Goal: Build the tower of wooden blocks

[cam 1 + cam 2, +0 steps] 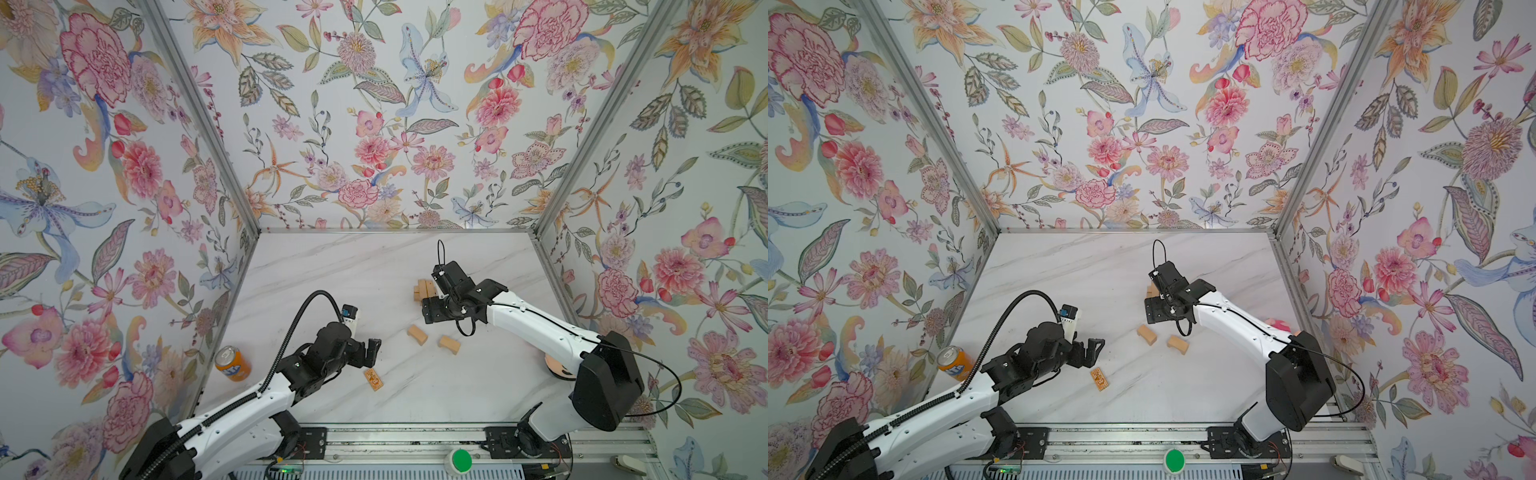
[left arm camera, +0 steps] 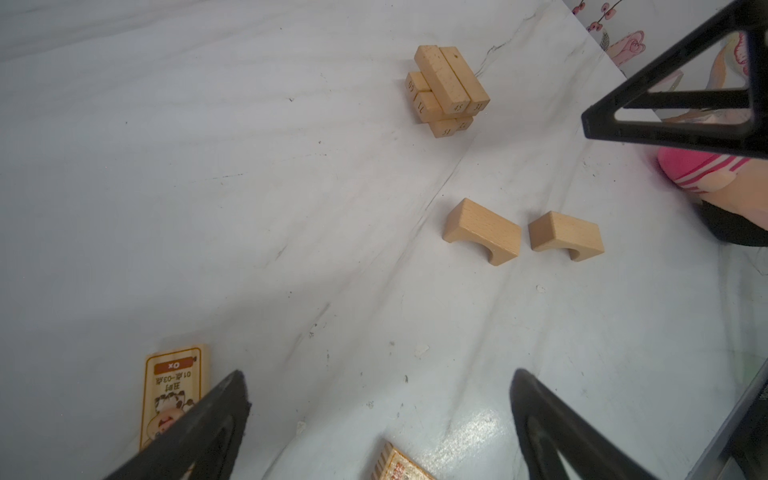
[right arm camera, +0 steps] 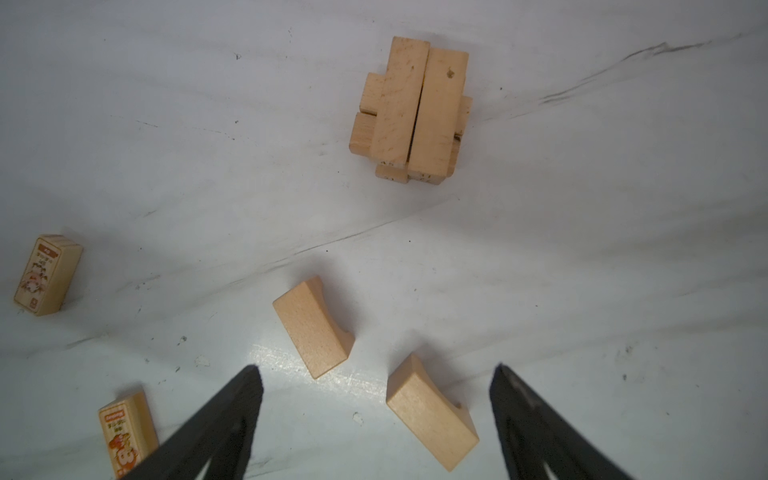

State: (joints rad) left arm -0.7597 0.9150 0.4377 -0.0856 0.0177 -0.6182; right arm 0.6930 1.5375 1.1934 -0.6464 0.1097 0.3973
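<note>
i am logging: tower (image 3: 411, 112), crossed layers, standing toward the far side of the table (image 1: 332, 270). arched block (image 3: 313, 328) and second arched block (image 3: 432, 411) lying loose, apart, nearer me. printed block (image 3: 48, 274) and second printed block (image 3: 126, 432) lying flat by the left arm. left gripper (image 2: 378, 374): jaws wide apart, empty. right gripper (image 3: 376, 369): jaws apart, empty, hanging above the arched pair.

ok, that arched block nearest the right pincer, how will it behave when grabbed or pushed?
The arched block: solid wood, probably stiff and light. It sits on flat faces, so a push likely slides it, no rolling. Smooth sides and the curved cut-out may let it twist in the right pincer.
</note>
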